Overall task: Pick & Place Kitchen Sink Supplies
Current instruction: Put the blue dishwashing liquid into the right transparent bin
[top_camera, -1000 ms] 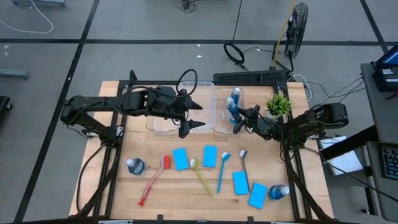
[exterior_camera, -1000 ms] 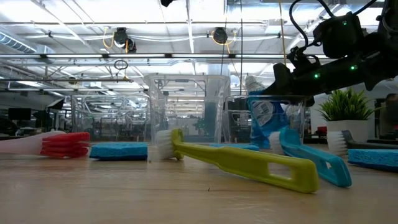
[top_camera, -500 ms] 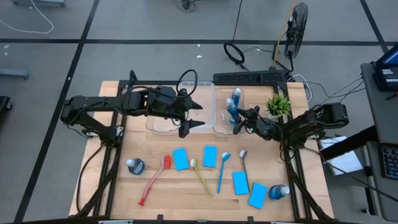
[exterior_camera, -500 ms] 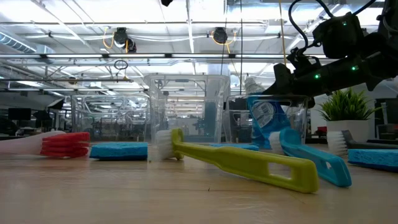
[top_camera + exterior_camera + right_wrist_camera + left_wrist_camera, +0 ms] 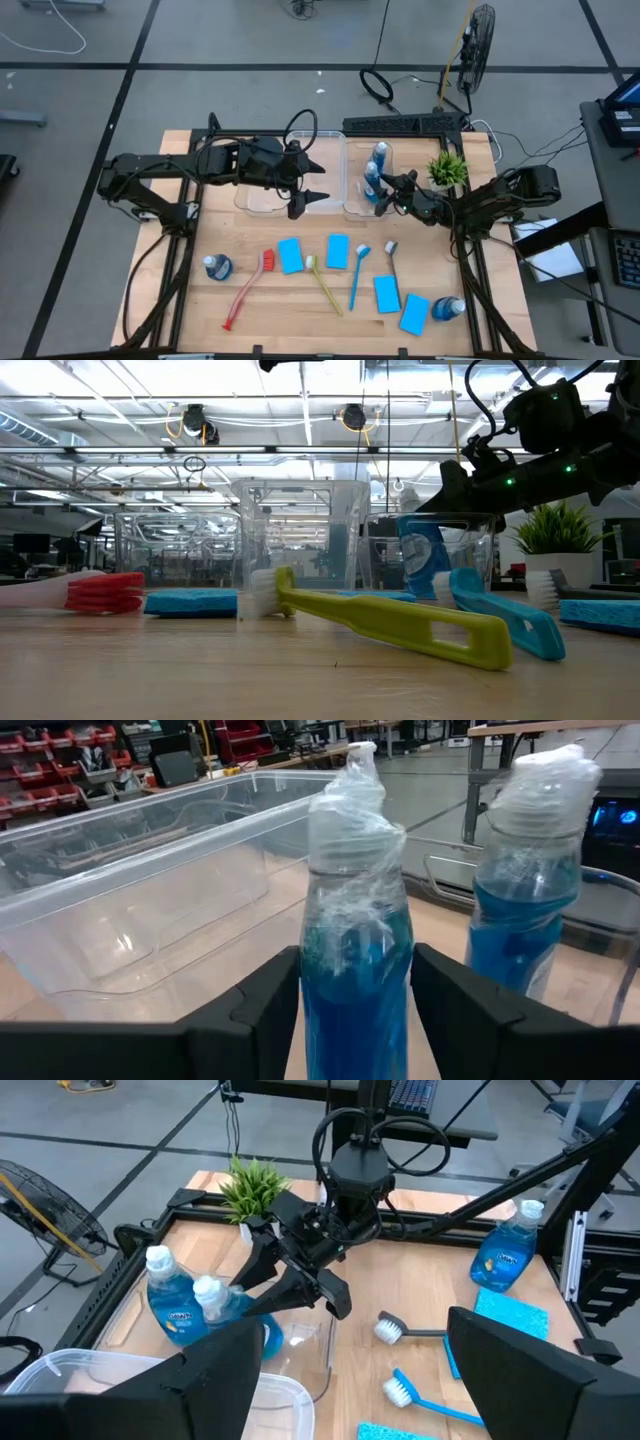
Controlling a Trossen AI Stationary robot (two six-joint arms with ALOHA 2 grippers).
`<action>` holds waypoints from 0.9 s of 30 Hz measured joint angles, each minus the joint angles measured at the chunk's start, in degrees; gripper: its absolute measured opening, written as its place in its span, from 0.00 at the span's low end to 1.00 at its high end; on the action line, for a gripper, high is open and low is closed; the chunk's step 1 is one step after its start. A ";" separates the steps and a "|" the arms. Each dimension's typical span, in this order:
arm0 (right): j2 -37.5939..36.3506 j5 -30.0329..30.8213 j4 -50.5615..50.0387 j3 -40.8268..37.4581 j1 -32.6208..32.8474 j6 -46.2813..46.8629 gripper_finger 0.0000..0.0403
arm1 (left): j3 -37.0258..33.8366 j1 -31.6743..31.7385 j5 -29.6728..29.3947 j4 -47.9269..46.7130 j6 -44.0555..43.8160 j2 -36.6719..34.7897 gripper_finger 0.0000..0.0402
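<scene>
Bottle in play: blue bottle (image 5: 355, 950), cap wrapped in clear film, standing inside the right bin (image 5: 352, 200), a second bottle (image 5: 528, 890) just beside it.
Right gripper (image 5: 385, 194): fingers straddle that bottle, one either side; I can't tell whether they're gripping or letting go.
Left gripper (image 5: 315, 185): spread wide, holding nothing, hovering over the middle bin.
Done so far: two bottles in the right bin, by my reckoning.
Still out: two bottles on the table, one front-left (image 5: 217, 266), one front-right (image 5: 449, 307); four sponges (image 5: 290, 254); red brush (image 5: 245, 290), yellow-green brush (image 5: 324, 284), blue brush (image 5: 356, 274), grey brush (image 5: 392, 262).
Progress: early days, most supplies unplaced.
Plant (image 5: 446, 168): back right, just beside the right arm, not part of the job.
</scene>
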 joint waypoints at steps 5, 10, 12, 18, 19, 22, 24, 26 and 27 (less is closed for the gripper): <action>0.00 0.02 -0.05 0.00 0.00 -0.14 0.44 | 0.00 0.00 0.02 0.00 0.00 0.01 0.76; 0.00 0.02 -0.10 0.00 0.00 -0.16 0.44 | 0.00 0.00 0.02 0.00 0.02 0.00 0.76; 0.00 -0.04 -0.10 0.00 0.12 -0.18 0.44 | 0.00 0.00 0.02 0.02 0.02 0.00 0.77; -2.30 -0.03 -0.28 -0.02 1.48 -2.99 0.44 | 0.00 0.00 0.02 0.02 0.04 0.02 0.80; -2.88 -0.04 -0.21 -0.02 1.67 -3.57 0.44 | 0.00 0.00 0.02 0.01 0.06 0.01 0.80; -4.68 -0.02 -1.55 -0.02 2.20 -4.62 0.44 | 0.00 0.00 0.04 0.02 0.23 0.02 0.80; -5.98 -0.02 -3.27 -0.02 2.27 -4.71 0.44 | 0.00 0.00 0.04 0.03 0.36 0.02 0.80; -7.41 -0.01 -5.49 -0.02 2.25 -4.75 0.44 | 0.00 0.00 0.04 0.04 0.36 0.02 0.78; -8.05 -0.01 -6.24 -0.02 2.26 -4.75 0.44 | 0.00 0.00 0.04 0.03 0.36 0.02 0.78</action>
